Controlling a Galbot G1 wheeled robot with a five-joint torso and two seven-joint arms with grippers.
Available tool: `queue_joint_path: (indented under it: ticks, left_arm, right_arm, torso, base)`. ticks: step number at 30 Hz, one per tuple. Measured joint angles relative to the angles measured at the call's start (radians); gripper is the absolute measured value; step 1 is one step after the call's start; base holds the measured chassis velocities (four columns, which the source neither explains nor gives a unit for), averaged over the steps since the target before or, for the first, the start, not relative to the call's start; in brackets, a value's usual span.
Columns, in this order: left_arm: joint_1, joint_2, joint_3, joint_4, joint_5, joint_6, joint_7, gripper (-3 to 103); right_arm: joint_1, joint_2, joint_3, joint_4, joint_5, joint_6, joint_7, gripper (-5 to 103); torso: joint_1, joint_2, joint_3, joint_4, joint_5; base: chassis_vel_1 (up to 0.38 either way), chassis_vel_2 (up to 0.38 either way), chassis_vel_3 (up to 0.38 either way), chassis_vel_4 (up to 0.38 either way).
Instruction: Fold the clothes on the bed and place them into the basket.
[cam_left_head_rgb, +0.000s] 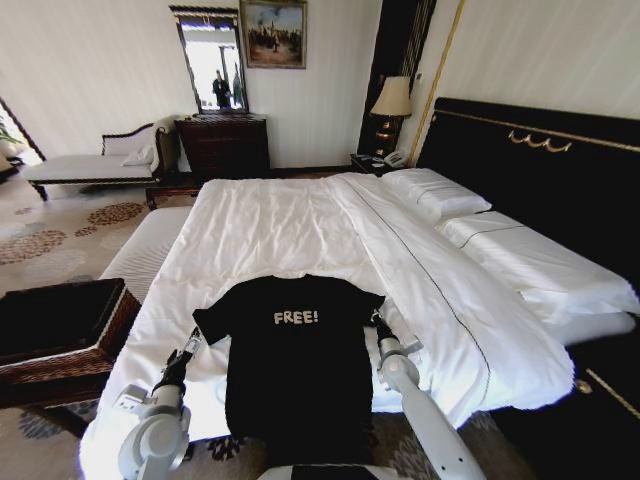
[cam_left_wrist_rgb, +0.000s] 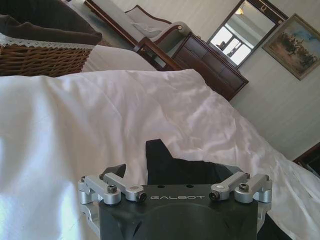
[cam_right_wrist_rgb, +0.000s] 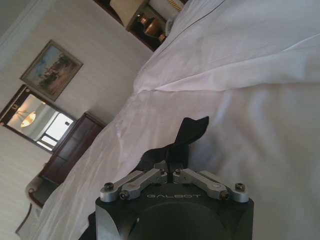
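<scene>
Basket (cam_left_head_rgb: 70, 345): sitting left of the bed (cam_left_head_rgb: 290, 225), dark lining showing.
T-shirt (cam_left_head_rgb: 290, 370): lying flat, "FREE!" facing up.
My fingers: left gripper (cam_left_head_rgb: 193, 343) open beside one sleeve, right gripper (cam_left_head_rgb: 378, 322) pinching the other.

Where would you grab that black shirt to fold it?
By the two sleeves, each arm coming from its own side. The shirt lies flat, chest up, sleeves spread on the bed. The left tool and right tool are already at them.
</scene>
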Motion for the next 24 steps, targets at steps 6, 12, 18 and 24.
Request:
queue_joint_path:
  ticks: [6, 12, 18, 24]
  left_arm:
    - [-0.005, -0.001, 0.006, 0.009, 0.011, 0.0, -0.003, 100]
    - [-0.005, 0.0, 0.003, 0.016, 0.014, 0.001, -0.005, 100]
    - [-0.003, 0.003, -0.004, 0.022, 0.013, 0.0, -0.005, 100]
    - [-0.004, -0.002, 0.002, 0.031, 0.021, -0.002, -0.005, 100]
  right_arm:
    - [0.042, 0.013, -0.086, -0.021, -0.065, 0.046, -0.094, 0]
    - [0.065, 0.017, -0.155, -0.064, -0.109, 0.065, -0.146, 0]
    - [0.072, 0.022, -0.177, -0.09, -0.118, 0.076, -0.186, 0]
    - [0.06, 0.016, -0.191, -0.09, -0.146, 0.084, -0.218, 0]
  torso:
    - [0.0, 0.0, 0.0, 0.0003, 0.0]
    - [0.0, 0.0, 0.0, 0.0, 0.0001]
    - [0.0, 0.0, 0.0, 0.0, 0.0001]
    - [0.0, 0.0, 0.0, 0.0, 0.0]
  base:
    - [0.0, 0.0, 0.0, 0.0]
    - [0.0, 0.0, 0.0, 0.0]
    - [0.0, 0.0, 0.0, 0.0]
    - [0.0, 0.0, 0.0, 0.0]
